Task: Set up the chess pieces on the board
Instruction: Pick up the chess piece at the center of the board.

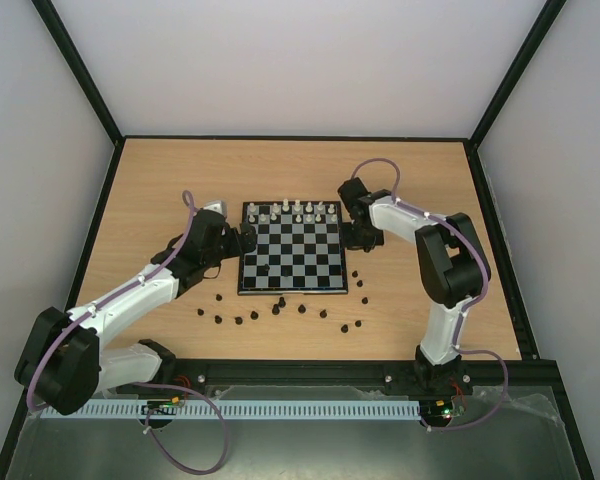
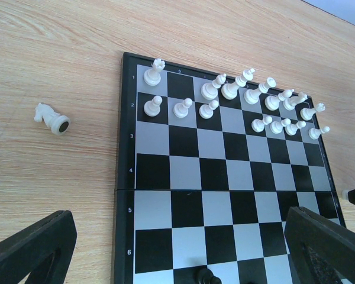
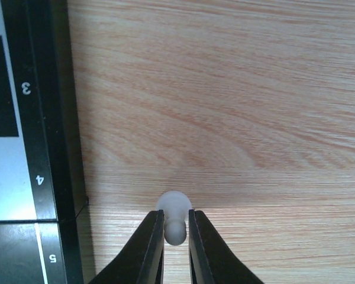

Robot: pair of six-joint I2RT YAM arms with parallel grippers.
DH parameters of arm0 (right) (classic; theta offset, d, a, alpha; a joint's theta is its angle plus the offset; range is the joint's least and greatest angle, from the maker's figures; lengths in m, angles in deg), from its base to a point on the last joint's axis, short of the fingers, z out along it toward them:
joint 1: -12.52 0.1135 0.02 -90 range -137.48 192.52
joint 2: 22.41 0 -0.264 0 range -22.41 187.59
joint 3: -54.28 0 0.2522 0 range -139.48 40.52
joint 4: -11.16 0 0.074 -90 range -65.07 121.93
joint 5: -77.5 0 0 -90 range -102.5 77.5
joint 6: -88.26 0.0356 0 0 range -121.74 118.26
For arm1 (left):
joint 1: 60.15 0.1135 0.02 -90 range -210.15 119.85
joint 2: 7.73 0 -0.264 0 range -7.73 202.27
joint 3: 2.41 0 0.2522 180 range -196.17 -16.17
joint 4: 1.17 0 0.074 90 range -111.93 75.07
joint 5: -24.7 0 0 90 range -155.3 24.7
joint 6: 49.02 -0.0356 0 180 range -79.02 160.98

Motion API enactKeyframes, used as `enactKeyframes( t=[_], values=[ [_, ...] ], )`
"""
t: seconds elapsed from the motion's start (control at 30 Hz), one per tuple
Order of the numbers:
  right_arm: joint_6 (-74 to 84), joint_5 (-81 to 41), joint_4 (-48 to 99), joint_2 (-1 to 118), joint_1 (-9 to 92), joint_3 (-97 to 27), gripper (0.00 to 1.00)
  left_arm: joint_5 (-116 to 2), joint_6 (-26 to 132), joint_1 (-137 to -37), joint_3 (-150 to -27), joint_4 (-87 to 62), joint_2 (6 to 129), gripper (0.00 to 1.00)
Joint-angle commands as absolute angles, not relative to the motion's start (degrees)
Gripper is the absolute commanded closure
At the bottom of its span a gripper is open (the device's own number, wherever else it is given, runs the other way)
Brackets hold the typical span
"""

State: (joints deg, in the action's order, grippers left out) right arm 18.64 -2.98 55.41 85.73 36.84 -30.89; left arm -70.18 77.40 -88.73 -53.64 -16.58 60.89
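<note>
The board (image 1: 302, 262) lies mid-table. Several white pieces (image 1: 298, 212) stand on its two far rows. In the left wrist view the white pawn row (image 2: 182, 107) has a gap. One white piece (image 2: 52, 117) lies on its side on the table left of the board (image 2: 125, 177). My left gripper (image 1: 242, 240) is open and empty over the board's left part (image 2: 183, 260), near a black piece (image 2: 206, 276). My right gripper (image 1: 363, 240) is shut on a white pawn (image 3: 174, 204), just right of the board's edge (image 3: 47, 148) and above the table.
Several black pieces (image 1: 280, 310) are scattered on the wood in front of the board, and more (image 1: 360, 285) lie off its near right corner. A few black pieces (image 1: 270, 268) stand on the board's near half. Dark frame rails border the table.
</note>
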Motion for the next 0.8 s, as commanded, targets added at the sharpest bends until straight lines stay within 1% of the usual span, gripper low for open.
enactKeyframes(
  t=[0.0, 0.07, 0.23, 0.4, 0.6, 0.77],
  values=[
    [18.63, -2.15, 56.43, 86.12, 36.26, -31.40, 0.89, -70.22, 77.29, -88.36, -53.07, -15.89, 60.10, 0.00],
    [18.56, -2.04, 56.36, 85.84, 36.17, -31.55, 0.91, -70.17, 77.35, -88.36, -53.03, -15.94, 60.06, 0.00],
    [18.47, -2.54, 57.11, 85.23, 36.17, -32.45, 0.97, -70.13, 77.42, -88.36, -53.05, -15.92, 60.13, 0.01],
    [18.57, -4.19, 58.92, 80.58, 36.70, -34.42, 0.98, -70.26, 77.37, -88.36, -53.03, -15.85, 60.16, 0.01],
    [17.93, -5.40, 63.45, 80.05, 41.69, -43.42, 0.98, -70.85, 77.34, -88.36, -53.08, -16.05, 60.14, 0.00],
    [17.19, -8.56, 65.57, 84.14, 46.31, -53.49, 0.97, -71.34, 77.28, -88.19, -53.12, -16.31, 59.85, 0.00]
  ],
)
